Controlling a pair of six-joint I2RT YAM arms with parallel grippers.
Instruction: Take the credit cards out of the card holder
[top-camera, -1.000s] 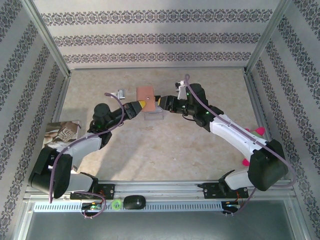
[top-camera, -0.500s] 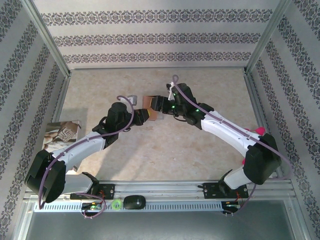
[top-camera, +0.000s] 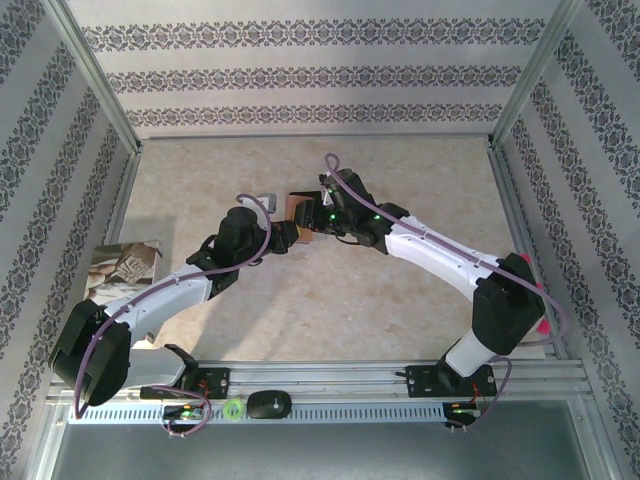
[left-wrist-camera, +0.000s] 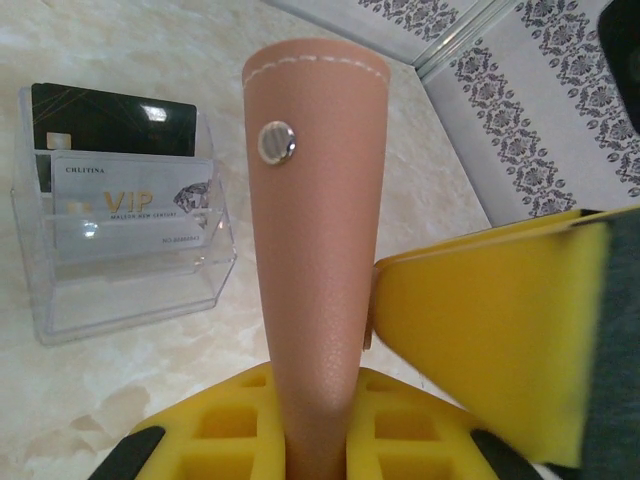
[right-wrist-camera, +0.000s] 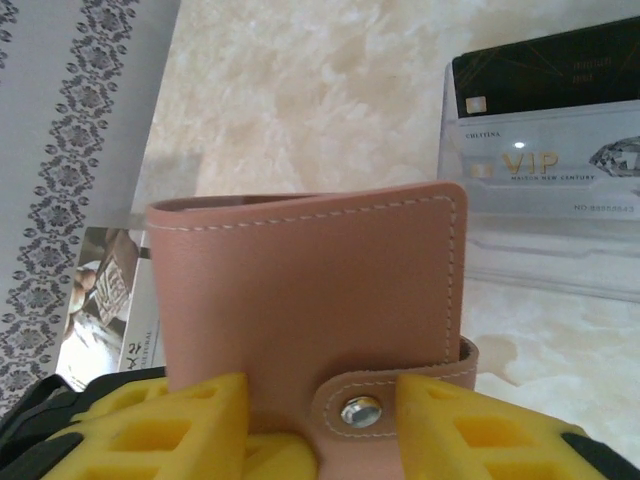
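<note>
The card holder (left-wrist-camera: 315, 210), tan leather with white stitching and folded shut, stands upright above the table. My left gripper (left-wrist-camera: 315, 425) is shut on its lower end. In the right wrist view its broad face (right-wrist-camera: 300, 290) and snap strap (right-wrist-camera: 362, 410) fill the middle. My right gripper (right-wrist-camera: 325, 425) is open, with one yellow finger on each side of the strap. One right finger (left-wrist-camera: 500, 320) touches the holder's side. From above, both grippers (top-camera: 290, 232) (top-camera: 312, 215) meet at the holder (top-camera: 298, 206). Whatever is inside the holder is hidden.
A clear plastic stand (left-wrist-camera: 120, 280) (right-wrist-camera: 550, 240) on the table just beyond the holder has a black card (left-wrist-camera: 110, 120) and a silvery VIP card (left-wrist-camera: 130, 205) standing in it. A magazine (top-camera: 125, 265) lies at the left edge. A pink object (top-camera: 541, 325) sits behind the right arm.
Both grippers and the card holder have shifted slightly down. The right arm has stretched further left across the table.
</note>
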